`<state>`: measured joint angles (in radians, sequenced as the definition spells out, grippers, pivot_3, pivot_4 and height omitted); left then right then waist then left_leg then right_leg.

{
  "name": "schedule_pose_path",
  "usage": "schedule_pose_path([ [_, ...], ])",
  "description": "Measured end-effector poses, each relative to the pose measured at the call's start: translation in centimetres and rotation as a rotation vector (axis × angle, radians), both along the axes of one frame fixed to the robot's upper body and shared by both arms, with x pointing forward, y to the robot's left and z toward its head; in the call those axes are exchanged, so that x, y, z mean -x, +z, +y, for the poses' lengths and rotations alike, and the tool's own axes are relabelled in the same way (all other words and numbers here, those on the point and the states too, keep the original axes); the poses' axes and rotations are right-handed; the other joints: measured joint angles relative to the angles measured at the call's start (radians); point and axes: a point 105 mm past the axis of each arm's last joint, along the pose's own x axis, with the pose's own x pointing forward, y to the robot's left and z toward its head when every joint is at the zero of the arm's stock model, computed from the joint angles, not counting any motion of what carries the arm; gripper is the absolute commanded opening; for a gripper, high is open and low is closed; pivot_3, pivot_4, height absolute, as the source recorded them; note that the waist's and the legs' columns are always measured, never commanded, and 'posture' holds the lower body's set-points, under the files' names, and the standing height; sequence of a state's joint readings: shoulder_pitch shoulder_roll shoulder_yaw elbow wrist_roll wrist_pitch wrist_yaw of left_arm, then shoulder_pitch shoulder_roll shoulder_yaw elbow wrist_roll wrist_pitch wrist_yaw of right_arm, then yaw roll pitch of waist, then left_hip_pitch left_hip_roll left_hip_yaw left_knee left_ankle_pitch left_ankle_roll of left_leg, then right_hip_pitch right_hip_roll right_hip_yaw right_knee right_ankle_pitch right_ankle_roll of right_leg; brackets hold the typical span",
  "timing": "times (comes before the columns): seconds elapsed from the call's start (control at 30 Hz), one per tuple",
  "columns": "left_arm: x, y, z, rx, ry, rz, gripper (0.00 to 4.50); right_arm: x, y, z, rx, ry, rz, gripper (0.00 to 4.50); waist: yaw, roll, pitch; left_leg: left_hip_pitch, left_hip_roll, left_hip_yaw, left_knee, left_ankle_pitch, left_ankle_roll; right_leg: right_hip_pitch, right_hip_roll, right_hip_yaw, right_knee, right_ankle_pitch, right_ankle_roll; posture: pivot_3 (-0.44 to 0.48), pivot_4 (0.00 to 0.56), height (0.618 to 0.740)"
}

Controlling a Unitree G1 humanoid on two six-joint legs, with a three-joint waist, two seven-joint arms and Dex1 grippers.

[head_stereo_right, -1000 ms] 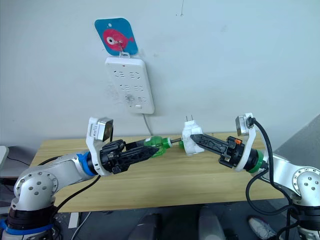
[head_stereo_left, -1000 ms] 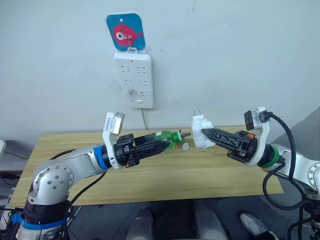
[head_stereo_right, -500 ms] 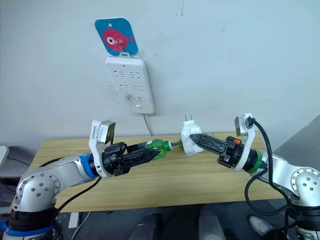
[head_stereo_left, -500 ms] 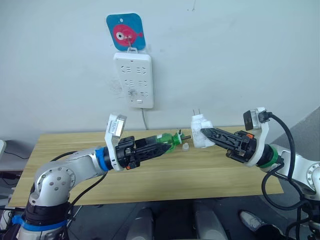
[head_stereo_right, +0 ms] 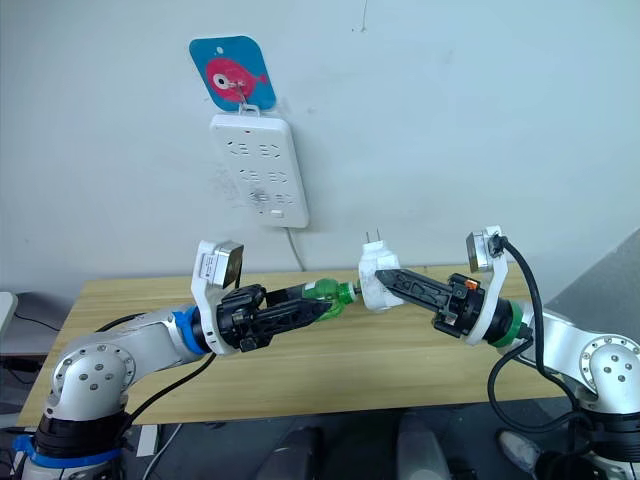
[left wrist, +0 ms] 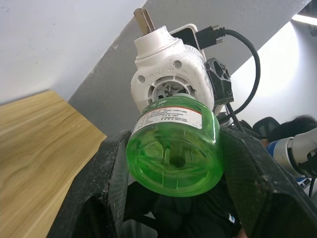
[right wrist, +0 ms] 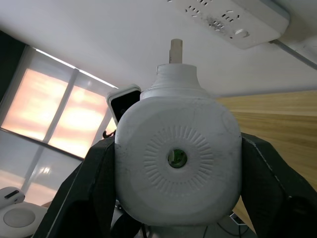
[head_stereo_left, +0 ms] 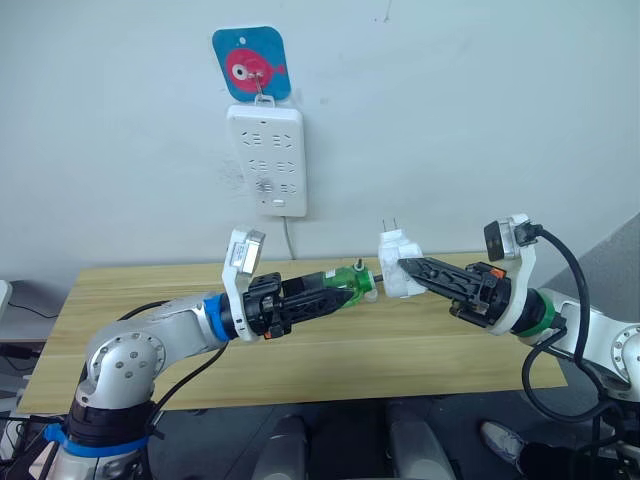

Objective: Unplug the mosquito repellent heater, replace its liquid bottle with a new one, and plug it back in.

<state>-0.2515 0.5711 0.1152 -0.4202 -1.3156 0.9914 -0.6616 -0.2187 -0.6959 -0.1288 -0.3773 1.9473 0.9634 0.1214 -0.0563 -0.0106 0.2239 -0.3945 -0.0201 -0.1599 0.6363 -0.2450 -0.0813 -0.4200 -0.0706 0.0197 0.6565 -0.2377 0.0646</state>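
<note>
Your left gripper (head_stereo_left: 352,287) is clamped on the green liquid bottle (head_stereo_left: 344,281), its neck pointed into the underside of the mosquito repellent heater (head_stereo_left: 397,263). Your right gripper (head_stereo_left: 408,270) pinches that heater from the other side, prongs up. Both are held in the air above the wooden table (head_stereo_left: 420,345), near its far edge and just short of the wall. In the left wrist view the bottle's mouth sits right at the heater's socket opening (whether it is seated, you cannot tell). The power strip (head_stereo_left: 267,160) hangs on the wall above and to your left, well apart, under a blue fish hook (head_stereo_left: 251,63).
</note>
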Motion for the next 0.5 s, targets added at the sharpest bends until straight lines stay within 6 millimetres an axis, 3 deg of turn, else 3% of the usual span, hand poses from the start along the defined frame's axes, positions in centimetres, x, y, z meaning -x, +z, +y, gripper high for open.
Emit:
schedule_pose_path([
  [0.5,-0.96,0.04,-0.03,0.013,0.04,-0.018,2.41,-0.36,0.42,0.32,-0.003,-0.01,-0.014,2.97,0.0,0.0,0.0,0.0,0.0,0.0,0.0,0.0,0.0,0.0,0.0,0.0,0.0,0.0,0.0,-0.05,0.2,0.74],
])
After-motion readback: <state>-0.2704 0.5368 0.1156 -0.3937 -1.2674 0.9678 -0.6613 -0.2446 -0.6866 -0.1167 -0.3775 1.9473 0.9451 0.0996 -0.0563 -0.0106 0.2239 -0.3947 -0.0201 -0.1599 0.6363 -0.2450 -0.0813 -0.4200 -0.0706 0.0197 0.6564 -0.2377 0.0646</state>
